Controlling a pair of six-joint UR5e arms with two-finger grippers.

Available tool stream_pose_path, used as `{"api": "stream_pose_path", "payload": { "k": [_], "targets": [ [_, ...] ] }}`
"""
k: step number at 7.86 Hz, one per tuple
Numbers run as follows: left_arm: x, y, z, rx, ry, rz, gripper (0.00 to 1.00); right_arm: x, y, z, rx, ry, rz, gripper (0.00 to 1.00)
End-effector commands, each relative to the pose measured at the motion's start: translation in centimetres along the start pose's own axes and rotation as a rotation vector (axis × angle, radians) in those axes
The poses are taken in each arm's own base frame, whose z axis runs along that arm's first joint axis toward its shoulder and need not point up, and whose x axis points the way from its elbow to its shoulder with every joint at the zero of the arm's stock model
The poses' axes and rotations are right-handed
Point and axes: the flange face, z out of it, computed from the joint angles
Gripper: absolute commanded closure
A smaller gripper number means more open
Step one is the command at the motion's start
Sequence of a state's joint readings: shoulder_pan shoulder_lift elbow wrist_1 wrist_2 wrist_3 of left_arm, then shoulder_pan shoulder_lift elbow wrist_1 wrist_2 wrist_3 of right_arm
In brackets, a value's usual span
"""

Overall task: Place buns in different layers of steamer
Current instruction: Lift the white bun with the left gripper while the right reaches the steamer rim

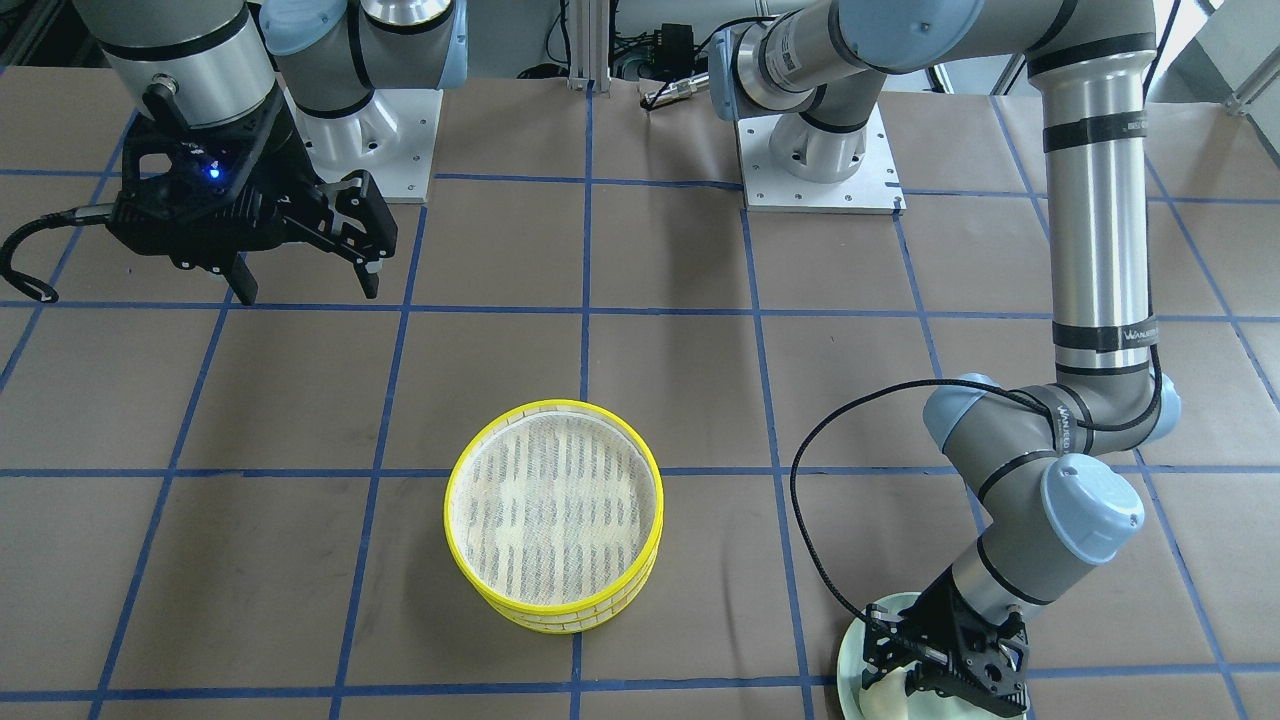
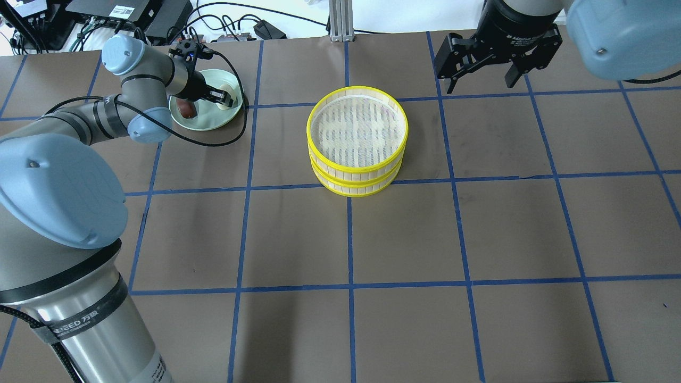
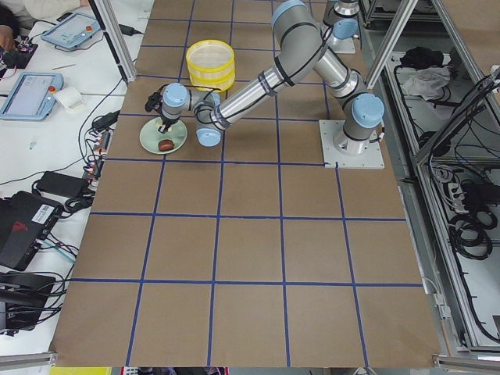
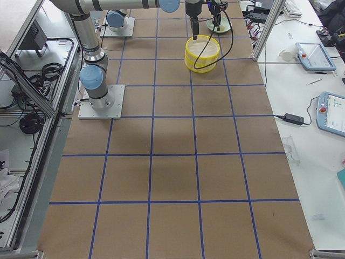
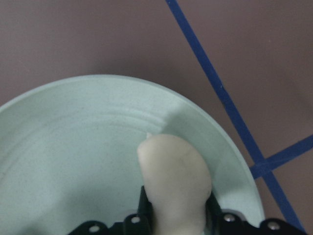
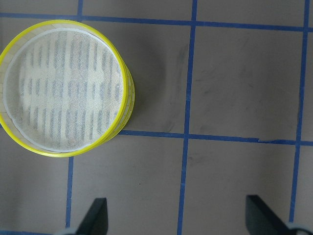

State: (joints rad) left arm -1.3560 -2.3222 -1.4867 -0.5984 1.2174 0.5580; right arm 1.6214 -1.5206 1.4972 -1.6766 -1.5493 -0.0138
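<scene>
Two yellow-rimmed steamer trays (image 2: 357, 171) stand stacked at mid-table, and the top mesh floor holds nothing; the stack also shows in the front view (image 1: 553, 405) and the right wrist view (image 6: 63, 152). My left gripper (image 2: 221, 96) is down on the pale green plate (image 2: 213, 121) and closing on the cream-white bun (image 5: 173, 171), which lies low over the plate (image 5: 73, 127). The reddish-brown bun (image 2: 186, 109) lies on the same plate beside the gripper. My right gripper (image 2: 479, 80) hangs open and empty, high, to the right of the stack.
The table is brown paper with a blue tape grid. A black cable (image 2: 213, 142) loops from my left wrist over the table beside the plate. The arm bases (image 1: 815, 160) stand at the robot's edge.
</scene>
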Motion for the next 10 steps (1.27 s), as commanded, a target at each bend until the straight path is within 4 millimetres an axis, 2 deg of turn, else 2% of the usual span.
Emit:
{"api": "stream_pose_path", "payload": {
  "k": [1, 3, 4, 5, 6, 8, 10],
  "targets": [
    [0.2, -0.3, -1.2, -0.002, -0.009, 0.003, 1.00, 0.0, 0.0, 0.1, -0.002, -0.003, 0.002, 0.00],
    [1.3, -1.5, -5.7, -0.008, -0.040, 0.001, 1.00, -0.3, -0.8, 0.3, 0.039, -0.015, -0.006, 0.00],
    [2.1, -1.6, -9.1, -0.069, -0.054, -0.014, 1.00, -0.3, -1.5, 1.4, 0.034, -0.017, -0.004, 0.00],
    [3.1, -1.2, -12.3, -0.128, -0.075, -0.025, 1.00, -0.4, -2.7, 3.7, 0.011, -0.019, 0.012, 0.00],
    [3.9, -0.5, -13.1, -0.160, -0.073, -0.029, 1.00, -0.4, -4.2, 6.7, -0.011, -0.018, 0.054, 0.00],
    [4.6, 0.0, -12.6, -0.173, -0.065, -0.051, 1.00, -1.4, -6.0, 11.2, -0.037, -0.026, 0.143, 0.00],
    [6.7, -0.5, -12.7, -0.179, -0.081, -0.058, 1.00, -4.0, -7.3, 15.5, -0.036, -0.068, 0.183, 0.00]
  ]
}}
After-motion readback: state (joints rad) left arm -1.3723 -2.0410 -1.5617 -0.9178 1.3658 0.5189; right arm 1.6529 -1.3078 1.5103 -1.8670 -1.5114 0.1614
